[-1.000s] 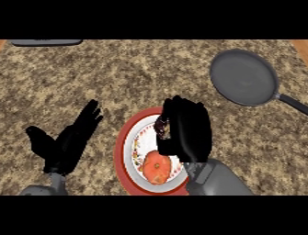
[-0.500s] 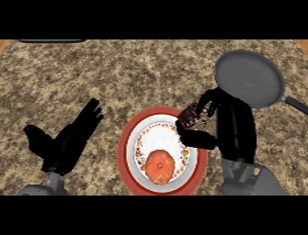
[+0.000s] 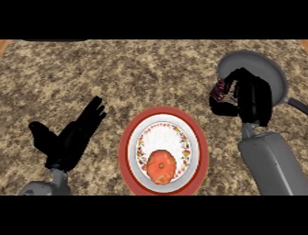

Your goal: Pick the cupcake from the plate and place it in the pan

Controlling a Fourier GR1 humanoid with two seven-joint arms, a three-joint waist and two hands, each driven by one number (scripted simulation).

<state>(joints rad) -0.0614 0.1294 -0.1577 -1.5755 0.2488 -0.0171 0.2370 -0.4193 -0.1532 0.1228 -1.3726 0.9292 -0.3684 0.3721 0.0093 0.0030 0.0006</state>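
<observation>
Speckled granite counter; right hand curled round cupcake, over round grey pan.

Dark-wrapped cupcake is held at the grey pan's left rim.

Speckled brown counter, red-rimmed white plate with floral band, grey pan.

speckled granite counter with red-rimmed plate and grey pan
</observation>
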